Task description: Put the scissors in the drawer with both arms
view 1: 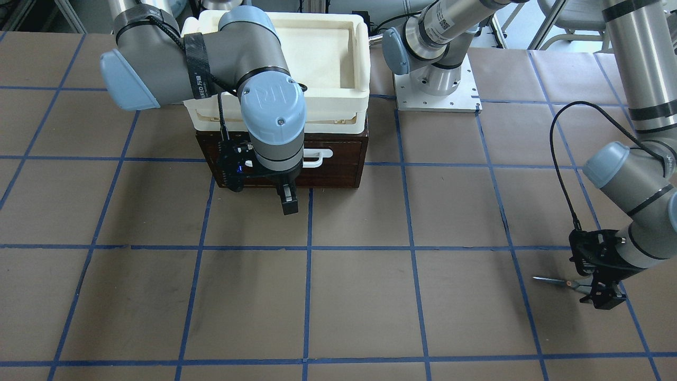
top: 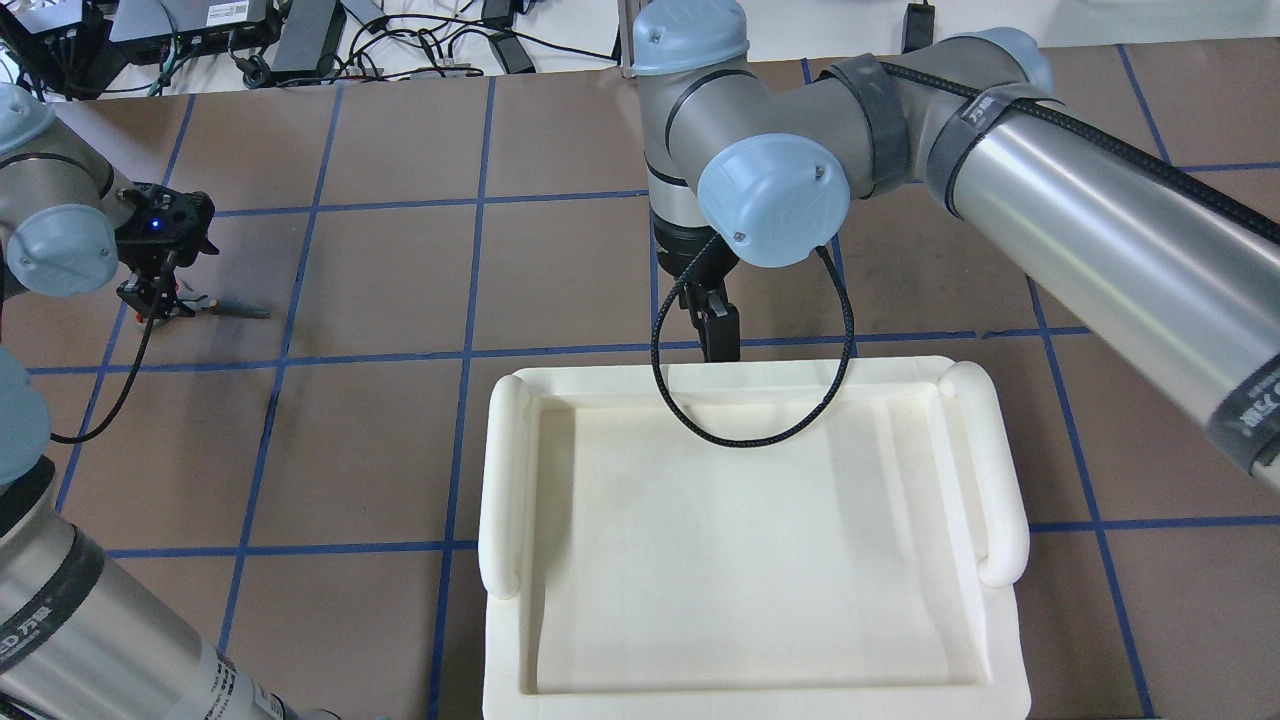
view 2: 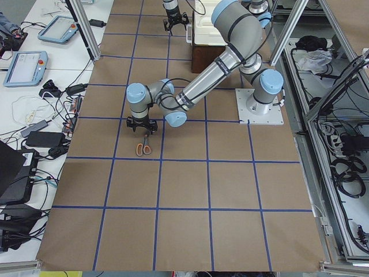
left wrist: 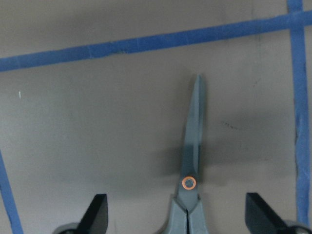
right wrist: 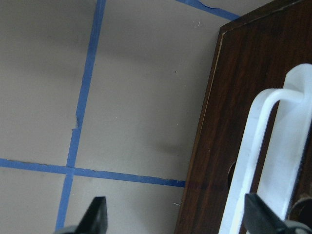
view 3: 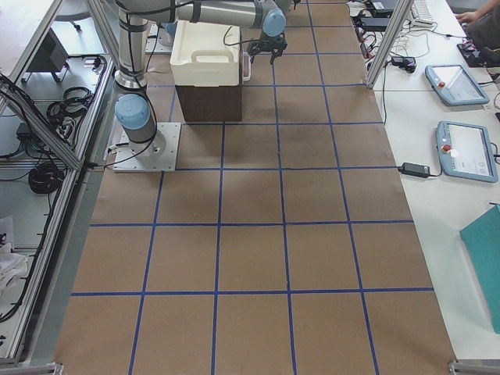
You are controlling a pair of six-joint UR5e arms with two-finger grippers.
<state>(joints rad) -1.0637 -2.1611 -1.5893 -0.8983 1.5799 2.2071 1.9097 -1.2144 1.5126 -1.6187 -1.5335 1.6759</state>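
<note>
The scissors (view 1: 555,282) lie flat on the brown table, blades closed; in the left wrist view the blade (left wrist: 195,146) points away. My left gripper (view 1: 600,296) is open and low over their handle end, with a finger (left wrist: 95,217) on either side of the pivot. The scissors also show in the overhead view (top: 240,312) and the exterior left view (view 2: 144,148). The dark brown drawer (view 1: 338,159) is closed. My right gripper (view 1: 288,200) is open and empty just in front of the drawer's white handle (right wrist: 263,161), apart from it.
A white foam tray (top: 505,480) sits on top of the drawer box. The right arm's black cable (top: 750,430) loops over the tray's far edge. The left arm's base plate (view 1: 436,87) stands beside the box. Blue tape lines grid the table.
</note>
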